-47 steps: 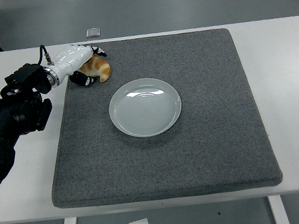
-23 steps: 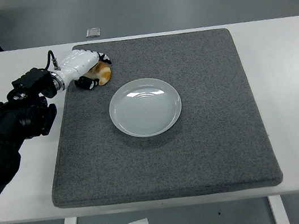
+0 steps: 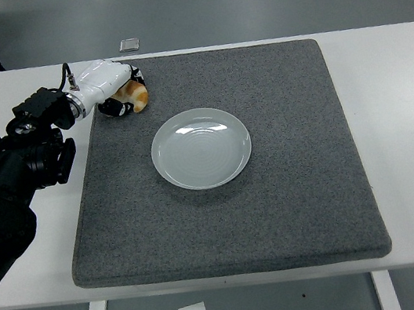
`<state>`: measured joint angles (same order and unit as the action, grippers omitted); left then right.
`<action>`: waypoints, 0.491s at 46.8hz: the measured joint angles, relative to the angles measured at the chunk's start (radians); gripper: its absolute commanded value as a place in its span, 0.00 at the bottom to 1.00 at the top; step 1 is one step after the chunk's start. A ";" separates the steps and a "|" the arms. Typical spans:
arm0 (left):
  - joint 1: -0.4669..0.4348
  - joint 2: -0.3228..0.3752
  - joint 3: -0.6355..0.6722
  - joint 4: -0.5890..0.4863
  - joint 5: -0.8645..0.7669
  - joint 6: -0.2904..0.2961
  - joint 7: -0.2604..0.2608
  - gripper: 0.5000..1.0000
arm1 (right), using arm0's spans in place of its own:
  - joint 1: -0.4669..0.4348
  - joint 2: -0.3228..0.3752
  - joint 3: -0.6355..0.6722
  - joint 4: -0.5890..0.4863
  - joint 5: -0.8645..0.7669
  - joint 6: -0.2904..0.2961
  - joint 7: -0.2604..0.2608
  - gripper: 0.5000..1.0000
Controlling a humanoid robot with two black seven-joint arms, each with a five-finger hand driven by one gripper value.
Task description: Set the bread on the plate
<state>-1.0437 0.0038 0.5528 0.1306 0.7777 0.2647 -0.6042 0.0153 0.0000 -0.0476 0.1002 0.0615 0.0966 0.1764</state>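
White bench [image 3: 407,90] under a grey felt mat [image 3: 292,188], white-shelled left hand [image 3: 112,87] clasping golden bread [image 3: 133,95] at the mat's far-left corner, round white plate [image 3: 200,148] apart, open mat around it.

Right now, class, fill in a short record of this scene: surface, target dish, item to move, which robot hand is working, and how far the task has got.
surface: grey mat lying on a white table
target dish: white plate, near the middle of the mat, nothing on it
item to move: bread, at the mat's far left corner
working hand: left robot hand, curled over the bread
other hand: not in view
task status: bread not yet on the plate
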 measured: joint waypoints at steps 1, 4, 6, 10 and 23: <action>0.000 -0.001 -0.001 0.007 -0.002 0.000 0.000 0.00 | 0.000 0.000 0.000 0.000 0.000 0.000 0.000 0.86; 0.000 -0.002 -0.003 0.017 -0.004 -0.001 0.000 0.00 | 0.000 0.000 0.000 0.000 0.000 0.000 0.000 0.86; -0.001 -0.002 -0.005 0.022 -0.005 -0.001 -0.001 0.00 | 0.000 0.000 0.000 0.000 0.000 0.000 0.000 0.86; -0.012 -0.004 -0.011 0.023 -0.016 -0.002 -0.001 0.00 | 0.000 0.000 0.000 0.000 0.000 0.000 0.000 0.86; -0.133 -0.004 -0.012 0.023 -0.089 -0.051 -0.005 0.00 | 0.000 0.000 0.000 0.000 0.000 0.000 0.000 0.86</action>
<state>-1.1768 -0.0001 0.5411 0.1531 0.6884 0.2138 -0.6090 0.0154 0.0000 -0.0475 0.1000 0.0618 0.0967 0.1764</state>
